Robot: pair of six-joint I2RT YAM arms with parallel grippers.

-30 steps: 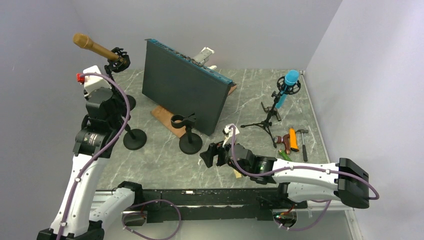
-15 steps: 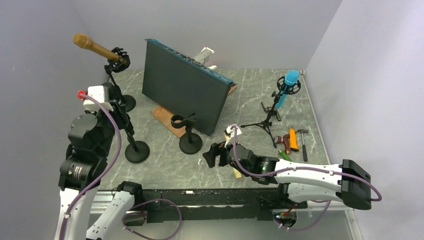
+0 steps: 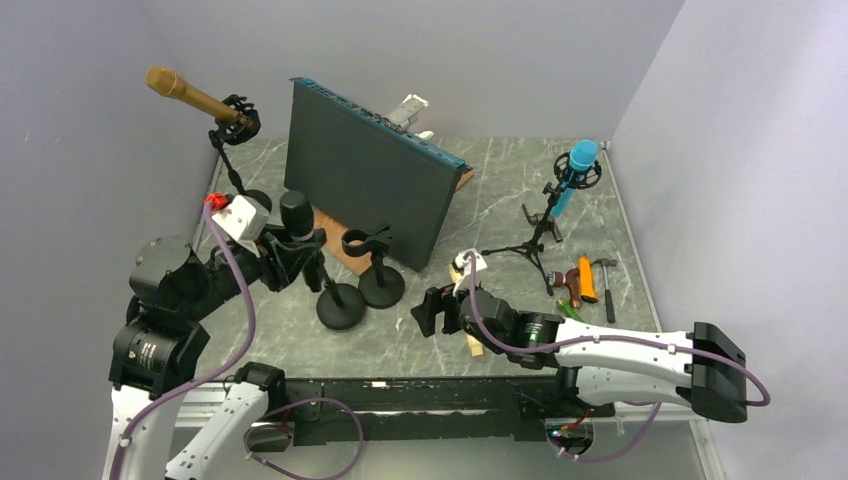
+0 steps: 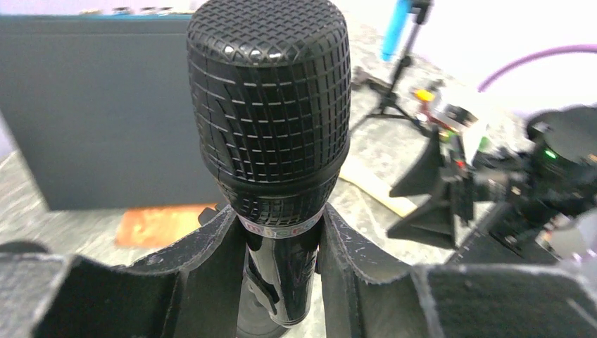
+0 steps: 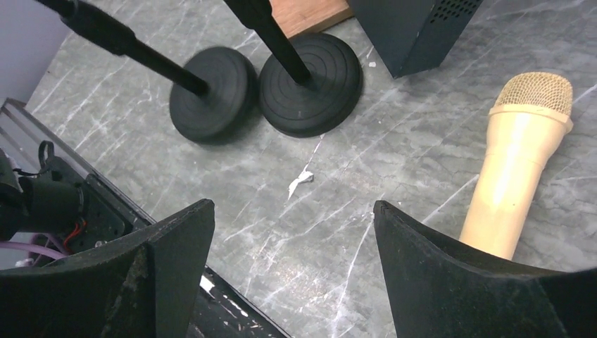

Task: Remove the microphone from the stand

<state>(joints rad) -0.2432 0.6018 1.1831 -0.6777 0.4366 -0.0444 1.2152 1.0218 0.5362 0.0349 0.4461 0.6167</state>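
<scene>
The black microphone (image 4: 271, 120) stands upright with its mesh head up, above the left half of the bench (image 3: 500, 200) and nearer the near edge than the far one. The left gripper (image 4: 278, 246) is clamped on it just below the head: one finger presses each side of the handle, so the jaws are only partly closed around its width. Below the fingers a thin rod slants down to the round base of the stand (image 3: 340, 307), which is being carried along with the microphone; whether the microphone sits in its clip is hidden by the fingers. That base is just beside the base of a second stand (image 3: 380, 285), whose clip is empty, in front of a dark upright panel (image 3: 370, 190). To the right, the right gripper (image 5: 294, 211) hovers low near the near edge with its jaws spread wide and nothing between them; a cream microphone (image 5: 517, 162) lies flat on the bench just beside its right finger.
</scene>
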